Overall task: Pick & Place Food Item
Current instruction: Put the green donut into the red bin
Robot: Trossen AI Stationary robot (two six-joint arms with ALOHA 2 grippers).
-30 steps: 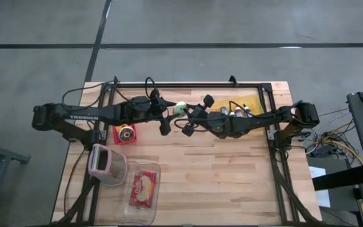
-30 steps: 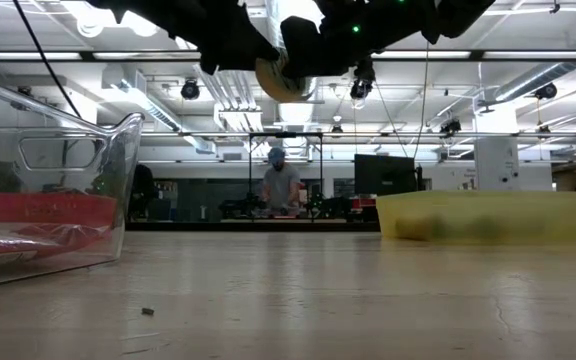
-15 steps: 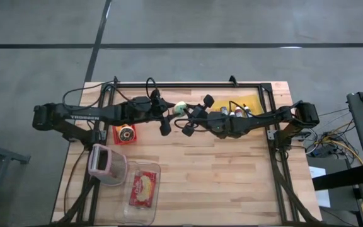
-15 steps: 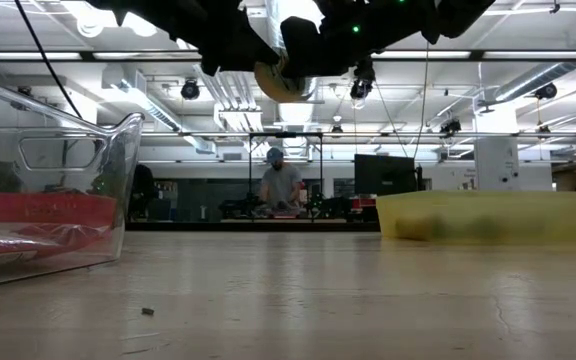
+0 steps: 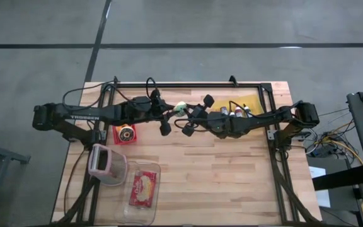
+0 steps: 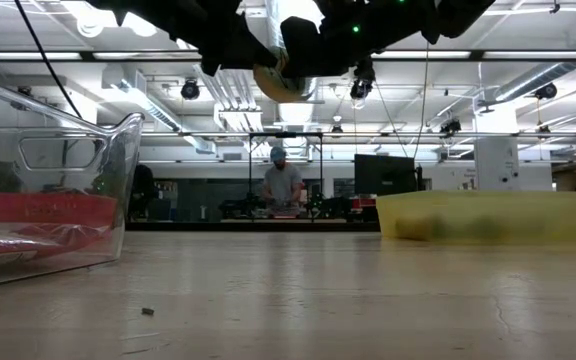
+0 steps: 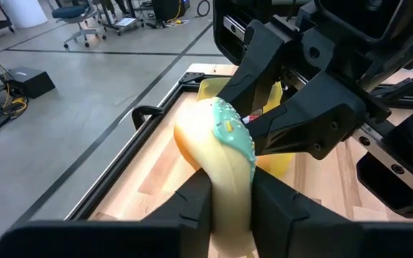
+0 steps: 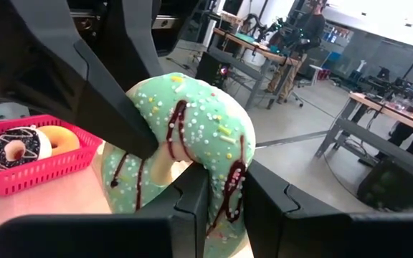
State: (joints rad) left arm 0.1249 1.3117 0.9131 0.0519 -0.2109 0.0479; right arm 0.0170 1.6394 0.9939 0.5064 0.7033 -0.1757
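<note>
1. Closing on the green-iced doughnut (image 7: 221, 154), my left gripper (image 7: 229, 204) had both fingers pressed against its sides, where a second before they stood well apart around it. In the left wrist view the doughnut stood on edge between those fingers, icing turned to one side.

2. At the same time my right gripper (image 8: 224, 197) was clamped on the same doughnut (image 8: 185, 154), no wider than it had been a second ago. Its fingers pinched the iced rim, and the left arm's dark fingers (image 8: 102, 93) came in from the opposite side.

3. So the doughnut was held by both grippers at once, up in the air above the table (image 5: 232, 183), not resting on anything. From overhead it showed as a pale green spot (image 5: 179, 106) between the two wrists, toward the table's far edge.

4. I judged this to be the middle of a hand-over: the left had just taken hold, and the right would need to let go before the piece could travel.

5. Farther off lay the red basket (image 8: 20, 161) with two more doughnuts, a clear container (image 5: 142, 189) near the front-left corner, and a yellow bin (image 6: 480, 214) on the far side.

6. Beyond the table a person (image 6: 280, 185) stood at a bench.
</note>
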